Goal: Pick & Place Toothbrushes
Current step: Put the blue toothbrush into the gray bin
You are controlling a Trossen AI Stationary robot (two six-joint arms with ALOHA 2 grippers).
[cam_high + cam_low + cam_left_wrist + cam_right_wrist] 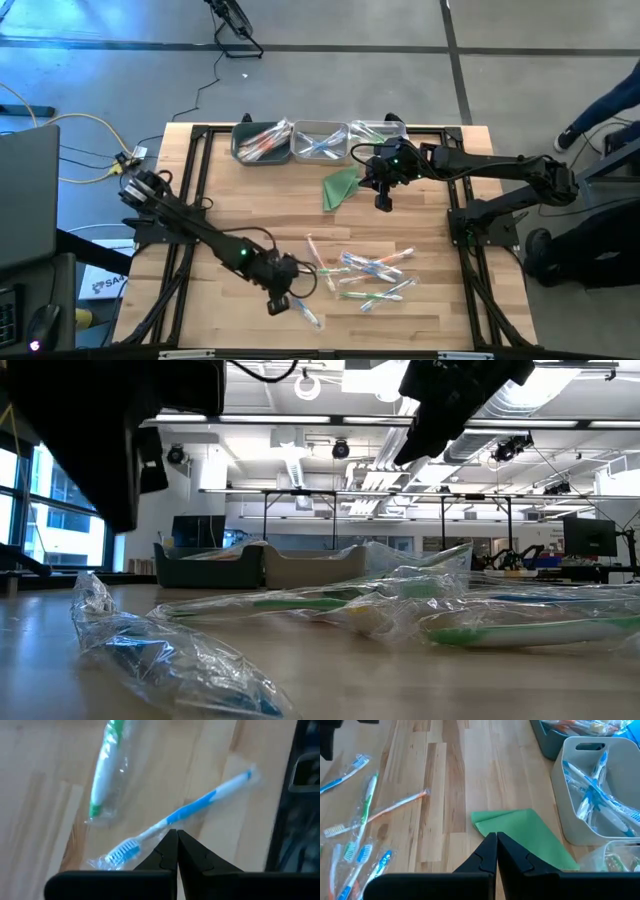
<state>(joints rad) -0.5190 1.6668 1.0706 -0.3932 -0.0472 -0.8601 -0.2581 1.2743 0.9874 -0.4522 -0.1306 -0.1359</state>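
Your left gripper (177,834) is clenched on nothing just above a wrapped blue toothbrush (182,822); both wrist views show those bristles. Your right gripper (496,837), likewise clenched empty, hovers over the green cloth (525,832), beside the white bin (572,827) of blue brushes. Some lettering is readable.

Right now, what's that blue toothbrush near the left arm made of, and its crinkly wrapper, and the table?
The blue toothbrush looks like smooth, glossy plastic: a white handle with blue accents and blue bristles. Its wrapper seems to be thin clear plastic film, since it wrinkles and catches the light. The table looks like pale wood with a matte finish; it shows joined planks and grain lines.
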